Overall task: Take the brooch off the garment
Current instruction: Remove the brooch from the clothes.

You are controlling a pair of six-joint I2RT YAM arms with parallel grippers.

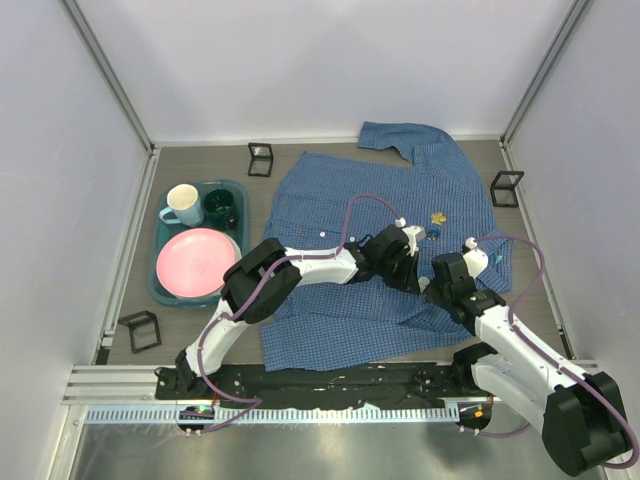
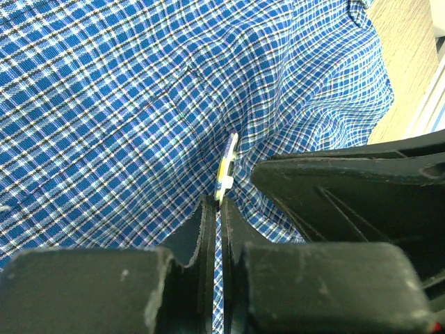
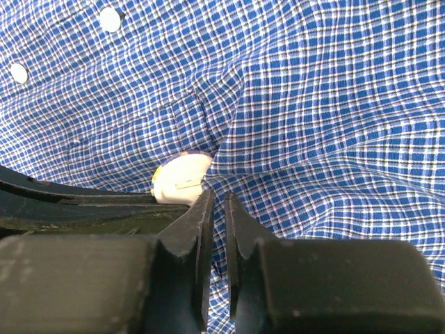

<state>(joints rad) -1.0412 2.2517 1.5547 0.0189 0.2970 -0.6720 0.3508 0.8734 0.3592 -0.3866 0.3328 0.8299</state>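
The garment (image 1: 340,215), a blue checked shirt with white buttons, lies spread across the table. In the left wrist view the brooch (image 2: 227,163) shows edge-on, white and yellow, and my left gripper (image 2: 221,203) is shut on its lower edge with a strip of cloth (image 2: 125,104) between the jaws. In the right wrist view the brooch (image 3: 182,177) shows its round white back with a pin. My right gripper (image 3: 217,198) is shut on a fold of the shirt (image 3: 313,104) right beside it. In the top view the two grippers (image 1: 408,268) (image 1: 438,280) meet at the shirt's lower right.
A yellow star pin (image 1: 438,216), a blue pin (image 1: 433,232) and another small pin (image 1: 498,258) sit on the shirt. A teal tray (image 1: 157,262) on the left holds a pink plate (image 1: 196,262), a cream mug (image 1: 182,204) and a dark cup (image 1: 220,207). Black brackets (image 1: 260,158) (image 1: 507,187) (image 1: 143,330) stand around.
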